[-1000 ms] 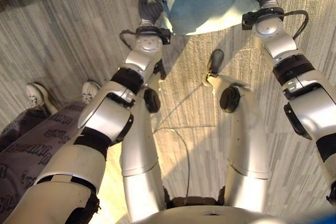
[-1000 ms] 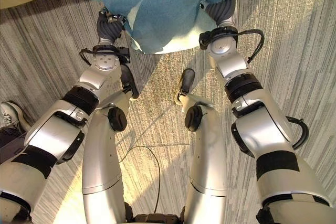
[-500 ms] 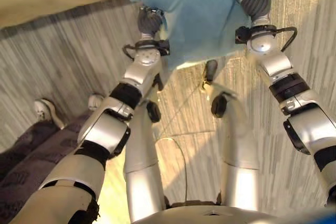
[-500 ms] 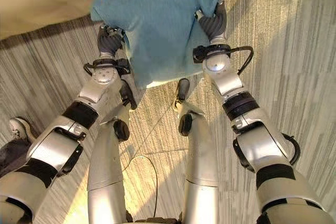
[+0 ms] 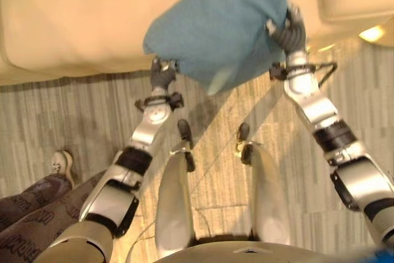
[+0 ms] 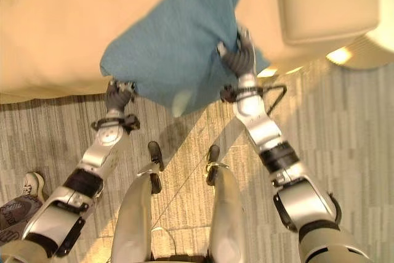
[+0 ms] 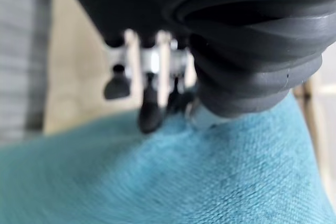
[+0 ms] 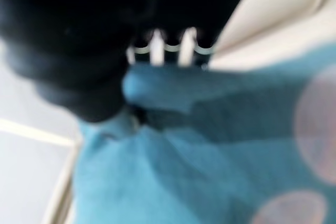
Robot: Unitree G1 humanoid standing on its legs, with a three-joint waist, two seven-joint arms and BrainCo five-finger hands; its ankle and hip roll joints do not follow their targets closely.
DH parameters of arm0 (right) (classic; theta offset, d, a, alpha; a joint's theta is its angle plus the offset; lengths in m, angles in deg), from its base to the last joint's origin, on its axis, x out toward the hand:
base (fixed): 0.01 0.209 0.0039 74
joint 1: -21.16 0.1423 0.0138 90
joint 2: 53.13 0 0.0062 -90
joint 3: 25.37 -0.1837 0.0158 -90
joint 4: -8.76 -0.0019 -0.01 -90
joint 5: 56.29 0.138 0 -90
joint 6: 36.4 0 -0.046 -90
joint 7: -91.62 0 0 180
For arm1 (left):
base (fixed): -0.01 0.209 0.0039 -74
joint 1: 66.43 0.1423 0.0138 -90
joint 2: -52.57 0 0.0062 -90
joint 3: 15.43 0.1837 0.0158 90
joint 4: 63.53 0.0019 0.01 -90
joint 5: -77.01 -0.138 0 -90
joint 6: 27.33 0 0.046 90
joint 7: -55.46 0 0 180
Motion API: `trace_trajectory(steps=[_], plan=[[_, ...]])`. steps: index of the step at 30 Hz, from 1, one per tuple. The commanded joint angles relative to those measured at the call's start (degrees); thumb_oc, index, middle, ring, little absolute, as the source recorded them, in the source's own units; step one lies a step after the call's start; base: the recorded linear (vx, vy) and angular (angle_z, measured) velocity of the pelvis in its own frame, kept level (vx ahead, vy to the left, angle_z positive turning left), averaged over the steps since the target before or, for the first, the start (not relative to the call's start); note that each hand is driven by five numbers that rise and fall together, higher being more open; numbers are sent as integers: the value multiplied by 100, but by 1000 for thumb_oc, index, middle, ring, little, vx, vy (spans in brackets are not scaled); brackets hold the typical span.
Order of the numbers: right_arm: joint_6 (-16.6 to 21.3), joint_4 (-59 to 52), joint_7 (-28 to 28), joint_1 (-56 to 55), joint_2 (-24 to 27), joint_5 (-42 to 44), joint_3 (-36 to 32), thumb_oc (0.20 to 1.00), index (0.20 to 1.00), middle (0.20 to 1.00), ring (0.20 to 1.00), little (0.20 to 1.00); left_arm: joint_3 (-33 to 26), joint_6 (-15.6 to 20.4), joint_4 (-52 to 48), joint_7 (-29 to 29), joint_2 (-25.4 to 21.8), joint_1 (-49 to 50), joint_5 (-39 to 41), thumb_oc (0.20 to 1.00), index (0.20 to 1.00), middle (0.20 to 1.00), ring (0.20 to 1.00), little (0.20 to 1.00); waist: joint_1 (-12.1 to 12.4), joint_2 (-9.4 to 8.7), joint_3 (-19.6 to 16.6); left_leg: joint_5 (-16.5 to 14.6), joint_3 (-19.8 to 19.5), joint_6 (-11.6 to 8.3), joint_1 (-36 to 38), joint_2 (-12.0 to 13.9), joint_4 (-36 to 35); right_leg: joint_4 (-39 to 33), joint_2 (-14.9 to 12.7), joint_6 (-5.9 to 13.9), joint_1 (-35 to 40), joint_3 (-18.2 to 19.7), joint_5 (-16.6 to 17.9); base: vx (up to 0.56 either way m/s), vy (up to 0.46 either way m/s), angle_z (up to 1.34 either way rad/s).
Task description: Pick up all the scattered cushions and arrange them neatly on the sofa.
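the teal cushion [image 5: 225, 23] is hanging in the air between the two hands, tilted, its upper part showing against the cream sofa [image 5: 74, 23] and its lower corner over the grey striped carpet [image 5: 55, 115]. its cover is a soft, knitted-looking fabric with a fine nap, and the cushion is roughly square and plump, sagging a little toward the lower corner. the left hand [image 5: 162, 72] is gripping the cushion's lower left edge; in the left wrist view its dark-tipped fingers [image 7: 149, 114] are pressing down into the teal cloth. the right hand [image 6: 237, 56] is holding the opposite side higher up, with its fingers curling into the fabric so that a fold bunches under the dark cover in the right wrist view. the sofa is smooth and pale, with a squared armrest to the right. a person's patterned trouser legs [image 5: 31, 210] and a light shoe [image 5: 60, 163] are showing at the lower left on the carpet.
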Motion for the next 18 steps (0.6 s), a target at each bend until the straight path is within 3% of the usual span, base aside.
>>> trace_trajectory(steps=[1, 6, 11, 18], plan=[[614, -731, -450, 273, -501, -94, 79, 200, 200, 200, 200, 200, 173, 475, -600, 440, 343, -506, -419, 200, 200, 200, 200, 200, 63, 128, -810, 126, -67, -540, 702, 492, -523, -1769, -73, 769, 872, -37, 1182, 141, 93, 4], [528, -850, -775, -403, -681, -81, 64, 200, 200, 200, 200, 200, -4, 353, -589, 618, 399, 144, -569, 200, 200, 200, 200, 200, 74, 37, -1155, 54, 109, -505, 1507, 394, -866, -2358, -20, 886, 1719, -60, 1305, 141, 104, -6], [470, -860, -969, -758, -709, -59, -26, 200, 200, 200, 200, 200, -178, 285, -631, 765, 373, 638, -668, 200, 200, 200, 200, 200, 83, -32, -1501, -79, 258, -419, 2001, 265, -1073, -2713, -32, 968, 2195, -46, 1401, 126, 95, -5], [386, -809, -1082, -997, -774, -134, -63, 200, 200, 200, 200, 200, -221, 216, -613, 816, 356, 856, -726, 200, 200, 200, 200, 200, 105, -111, -1712, -296, 338, -303, 2401, 102, -1112, -2798, -98, 1044, 2519, 54, 1460, 86, 91, -9]])
